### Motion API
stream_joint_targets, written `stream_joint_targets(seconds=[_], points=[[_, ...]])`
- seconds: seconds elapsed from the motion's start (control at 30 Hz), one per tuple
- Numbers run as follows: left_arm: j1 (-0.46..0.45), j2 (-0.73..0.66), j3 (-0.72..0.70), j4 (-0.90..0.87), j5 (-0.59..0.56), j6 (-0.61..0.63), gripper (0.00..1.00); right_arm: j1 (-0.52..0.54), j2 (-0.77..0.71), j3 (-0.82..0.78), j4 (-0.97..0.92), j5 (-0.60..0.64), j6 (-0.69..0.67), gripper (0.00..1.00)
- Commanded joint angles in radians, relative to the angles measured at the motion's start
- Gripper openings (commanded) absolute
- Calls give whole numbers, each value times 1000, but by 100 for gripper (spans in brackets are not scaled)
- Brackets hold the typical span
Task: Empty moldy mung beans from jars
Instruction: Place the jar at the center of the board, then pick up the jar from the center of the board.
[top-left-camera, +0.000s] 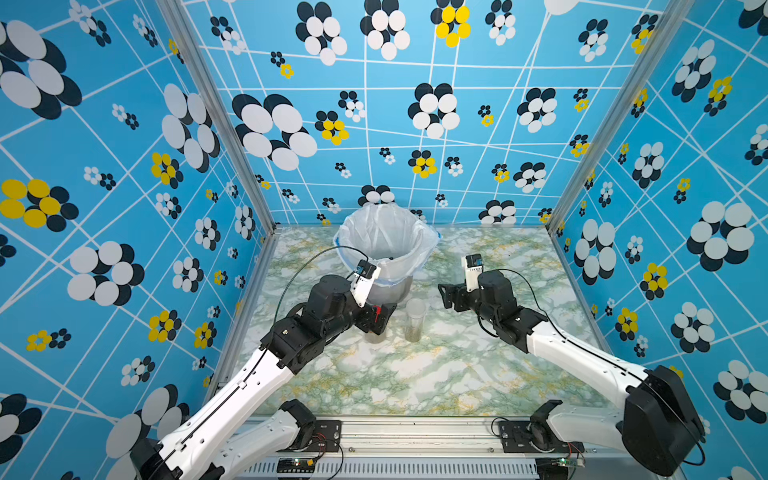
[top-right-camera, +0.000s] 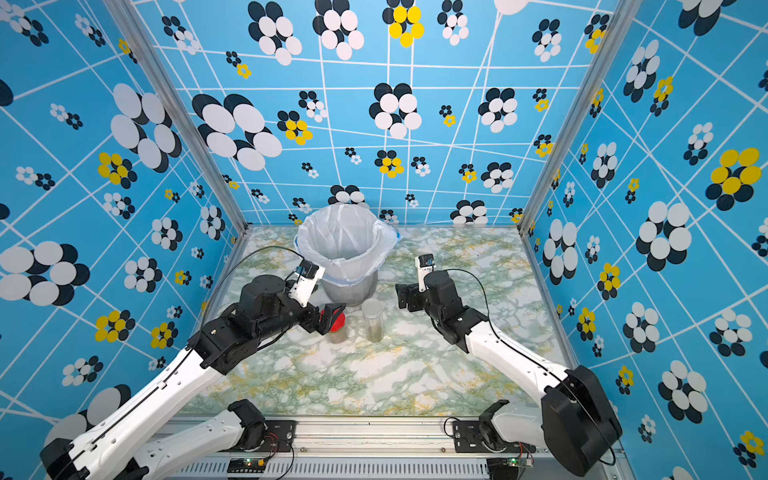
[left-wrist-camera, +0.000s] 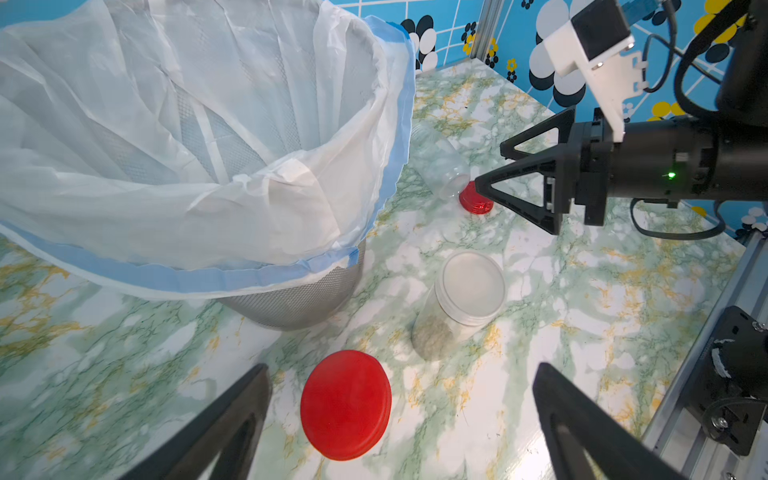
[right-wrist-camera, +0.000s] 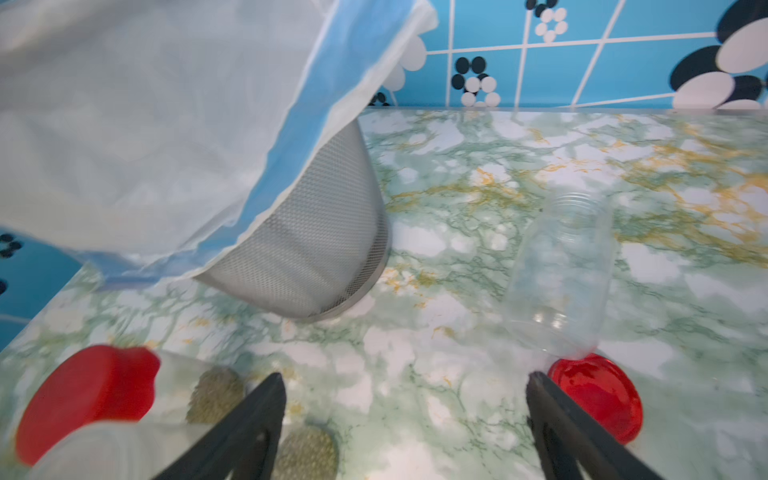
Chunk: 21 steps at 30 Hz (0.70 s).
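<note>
Left fingers (top-left-camera: 388, 318) (spread wide) mostly hide one red-lidded jar (top-left-camera: 374, 337).

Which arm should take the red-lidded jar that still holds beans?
Left, probably. The left gripper is open right at the red-lidded jar, lid between its fingers. The right gripper, also open, sits farther off beside the empty jar lying on its side.

Marbled table (top-left-camera: 415, 374) — mesh bucket (left-wrist-camera: 299, 303), lidless jar (top-left-camera: 414, 320) upright, red-lidded jar (left-wrist-camera: 345, 405), empty jar (right-wrist-camera: 561, 270) lying by a red lid (right-wrist-camera: 594, 395).
</note>
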Motion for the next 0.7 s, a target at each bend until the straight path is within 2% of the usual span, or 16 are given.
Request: stream_joint_targets(seconds=[0.0, 0.1, 0.3, 0.47, 0.67], points=[[-10, -17, -40, -3, 55, 27, 99, 30, -7, -14, -16, -217, -102, 94], [-12, -13, -58, -24, 63, 34, 99, 58, -20, -19, -5, -285, -119, 94], [-16, -9, -89, -19, 74, 45, 99, 80, -110, -76, 22, -339, -107, 94], [-16, 26, -78, -27, 59, 52, 100, 109, -158, -93, 18, -341, -81, 95], [-16, 28, -98, 7, 51, 30, 100, 128, -89, -80, 53, -310, -73, 96]])
